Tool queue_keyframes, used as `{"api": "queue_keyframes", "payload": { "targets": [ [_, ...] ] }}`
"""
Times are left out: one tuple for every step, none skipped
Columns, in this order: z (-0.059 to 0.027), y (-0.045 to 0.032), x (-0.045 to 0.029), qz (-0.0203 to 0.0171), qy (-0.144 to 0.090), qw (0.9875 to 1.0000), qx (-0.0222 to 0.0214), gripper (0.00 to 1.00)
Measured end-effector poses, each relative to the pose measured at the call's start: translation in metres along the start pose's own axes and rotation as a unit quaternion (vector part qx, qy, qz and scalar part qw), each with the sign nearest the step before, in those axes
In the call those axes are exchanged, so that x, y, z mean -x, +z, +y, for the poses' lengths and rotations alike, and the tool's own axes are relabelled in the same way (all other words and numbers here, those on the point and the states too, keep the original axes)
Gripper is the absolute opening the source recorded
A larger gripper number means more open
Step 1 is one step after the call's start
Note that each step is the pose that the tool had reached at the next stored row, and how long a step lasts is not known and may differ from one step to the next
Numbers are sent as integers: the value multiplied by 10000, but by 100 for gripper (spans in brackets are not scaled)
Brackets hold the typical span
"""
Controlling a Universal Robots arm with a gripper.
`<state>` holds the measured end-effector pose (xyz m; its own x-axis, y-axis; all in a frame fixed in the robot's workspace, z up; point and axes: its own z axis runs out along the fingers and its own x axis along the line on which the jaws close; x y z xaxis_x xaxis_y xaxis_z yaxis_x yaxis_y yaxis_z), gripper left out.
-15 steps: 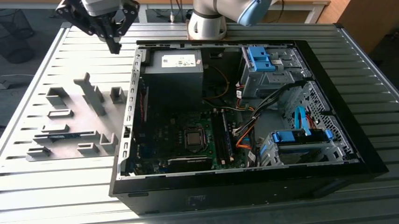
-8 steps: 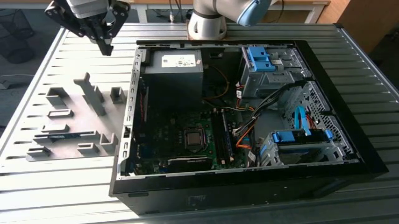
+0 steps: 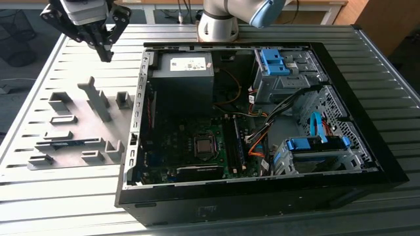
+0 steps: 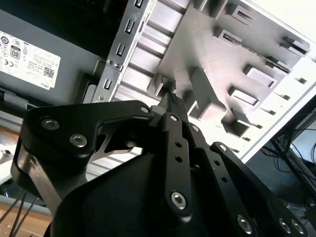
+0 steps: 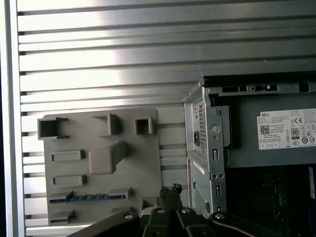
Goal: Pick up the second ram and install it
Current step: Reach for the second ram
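1. On the exterior view's left, one grey fixture plate (image 3: 78, 130) lies flat on the slatted metal table (image 3: 39, 196). It carries about nine raised grey blocks, one of them a tall upright post (image 3: 97, 98).
2. One memory stick, the second ram (image 3: 69, 143), rests on edge in a low holder near the plate's front. It shows as a thin blue-green strip, and the first wrist view shows it the same way (image 5: 89, 197).
3. One end effector (image 3: 105, 56) hangs over the table behind the plate's far edge, well apart from the second ram. Its two black fingers are pinched together at the tips with nothing between them. Both wrist views show those tips together (image 5: 169, 190) (image 4: 171, 98).
4. Behind, at the table's far edge, stands the arm's one round base (image 3: 220, 22).
5. Right of the plate and just beside it lies one black computer case (image 3: 262, 199) on its side, with its side panel off.
6. Inside the case, left to right:
   - one grey power supply (image 3: 186, 73) sits in the far corner;
   - one motherboard (image 3: 164, 152) lies below it, bearing one square processor socket (image 3: 204, 146);
   - long memory slots (image 3: 235, 142) run just beside the socket, and I cannot tell what they hold;
   - a loose bundle of orange and black cables (image 3: 257, 140) comes next;
   - two blue drive brackets follow, one at the far side (image 3: 276, 61) and one at the near side (image 3: 315, 144).
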<state>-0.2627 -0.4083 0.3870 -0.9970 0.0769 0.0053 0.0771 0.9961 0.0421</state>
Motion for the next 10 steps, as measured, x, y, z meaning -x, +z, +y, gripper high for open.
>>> {"api": "queue_keyframes", "payload": {
  "targets": [
    [-5, 2, -10, 12, 1, 10000, -2, 11],
    [-11, 4, -25, 15, 1, 10000, -2, 11],
    [-19, 6, -51, 15, 0, 10000, -2, 11],
    [-26, 7, -85, 15, 0, 10000, -1, 11],
    [-34, 9, -123, 15, 0, 10000, -1, 11],
    [-42, 9, -163, 15, 0, 10000, -1, 11],
    [-50, 8, -203, 16, 1, 10000, -2, 11],
    [-57, 9, -242, 15, 1, 10000, -2, 11],
    [-65, 10, -281, 15, 1, 10000, -1, 11],
    [-71, 11, -318, 15, 1, 10000, -1, 11]
  ]
}}
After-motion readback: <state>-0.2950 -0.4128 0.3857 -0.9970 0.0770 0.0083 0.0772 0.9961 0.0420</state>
